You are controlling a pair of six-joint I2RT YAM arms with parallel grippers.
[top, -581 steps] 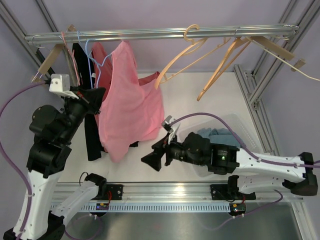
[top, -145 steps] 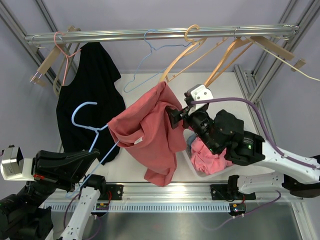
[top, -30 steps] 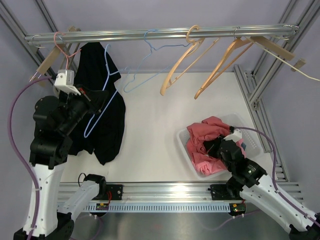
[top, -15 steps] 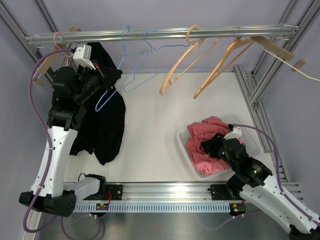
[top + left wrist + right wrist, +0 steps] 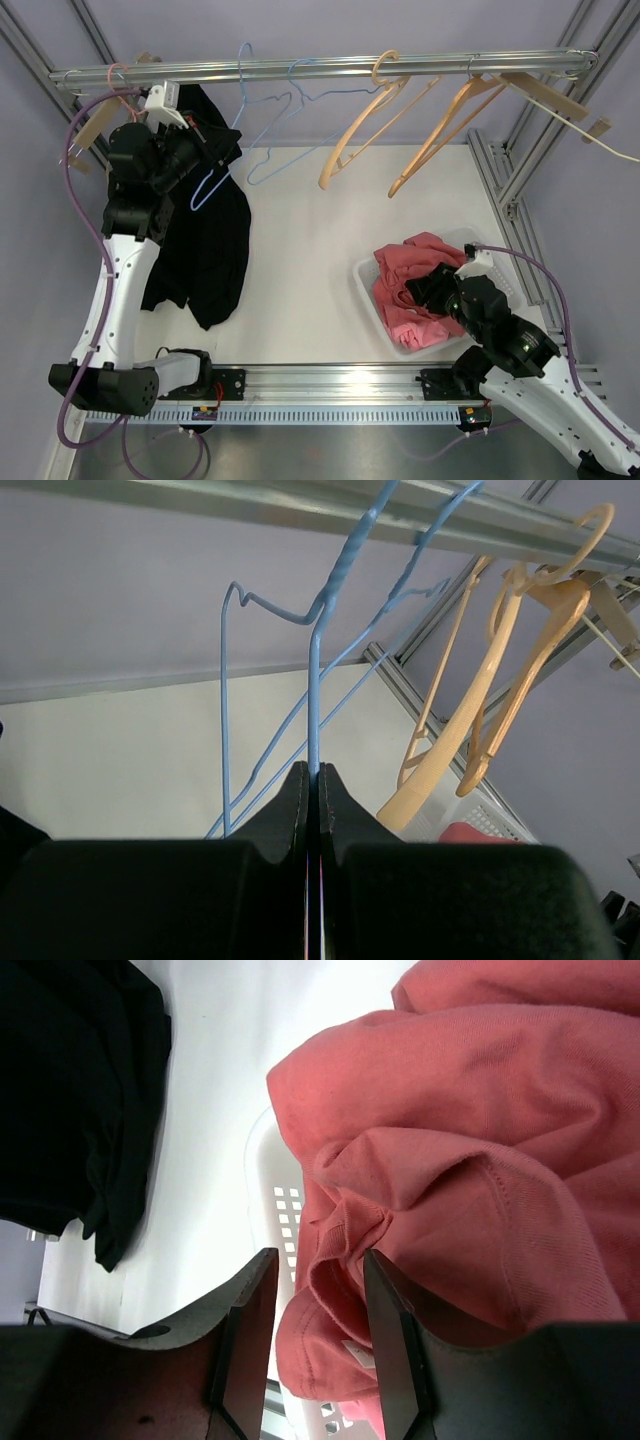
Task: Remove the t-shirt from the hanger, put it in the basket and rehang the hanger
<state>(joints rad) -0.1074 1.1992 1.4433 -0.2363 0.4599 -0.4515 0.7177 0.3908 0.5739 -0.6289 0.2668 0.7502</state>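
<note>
The hanger hangs neck-up from the rail, pinched by the left gripper. The shirt, earlier on it, lies bunched in the bin under the gaping right gripper.

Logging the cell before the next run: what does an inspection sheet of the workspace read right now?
Surface: white table, bin on its right side.
Job's things: pink t-shirt heaped in the bin; blue hanger bare, hook at the rail.
Clutter: black garment hanging; wooden hangers; second blue hanger.
Grippers: left tool shut on blue hanger; right tool open over the t-shirt.
Cables: purple cables along both arms.
Surroundings: aluminium frame, lilac walls.
</note>
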